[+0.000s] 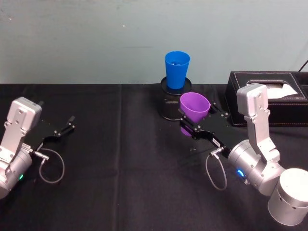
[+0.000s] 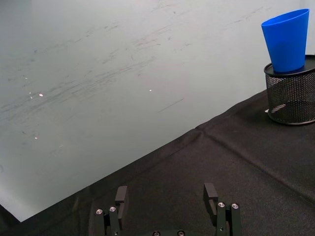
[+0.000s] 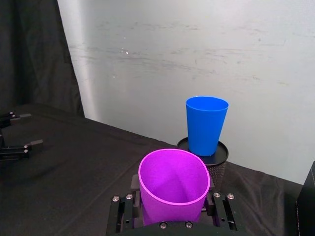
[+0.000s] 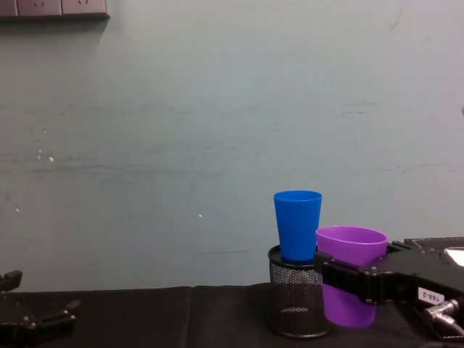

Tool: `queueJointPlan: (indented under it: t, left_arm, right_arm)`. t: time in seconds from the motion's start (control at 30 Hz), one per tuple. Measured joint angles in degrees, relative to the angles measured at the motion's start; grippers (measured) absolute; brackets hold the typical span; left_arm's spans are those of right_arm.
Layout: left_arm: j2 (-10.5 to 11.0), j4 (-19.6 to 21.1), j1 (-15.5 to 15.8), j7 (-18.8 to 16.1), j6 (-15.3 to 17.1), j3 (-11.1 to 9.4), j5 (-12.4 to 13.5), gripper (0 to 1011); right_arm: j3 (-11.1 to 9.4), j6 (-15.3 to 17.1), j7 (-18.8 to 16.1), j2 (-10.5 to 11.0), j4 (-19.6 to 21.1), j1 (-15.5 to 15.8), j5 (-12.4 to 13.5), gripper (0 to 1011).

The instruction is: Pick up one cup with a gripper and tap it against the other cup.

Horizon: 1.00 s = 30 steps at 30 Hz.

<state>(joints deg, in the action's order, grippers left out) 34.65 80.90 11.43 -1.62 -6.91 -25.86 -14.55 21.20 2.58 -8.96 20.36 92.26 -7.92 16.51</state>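
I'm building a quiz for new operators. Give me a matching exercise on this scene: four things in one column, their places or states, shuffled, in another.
1. purple cup
2. blue cup
3. left gripper
4. tissue box

A. open, over the black cloth
B. standing on top of the mesh holder
C. behind the right arm
D. clamped in the right gripper

Pairs: 1-D, 2-B, 3-A, 4-C.
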Motion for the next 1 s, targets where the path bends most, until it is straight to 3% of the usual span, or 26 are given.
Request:
queueJointPlan:
  t: [1.0]
  left_arm:
    - [0.0, 0.0, 0.0, 0.0, 0.0, 0.0, 0.0, 1000]
  right_arm:
    - [0.0, 0.0, 0.0, 0.0, 0.0, 0.0, 0.0, 722]
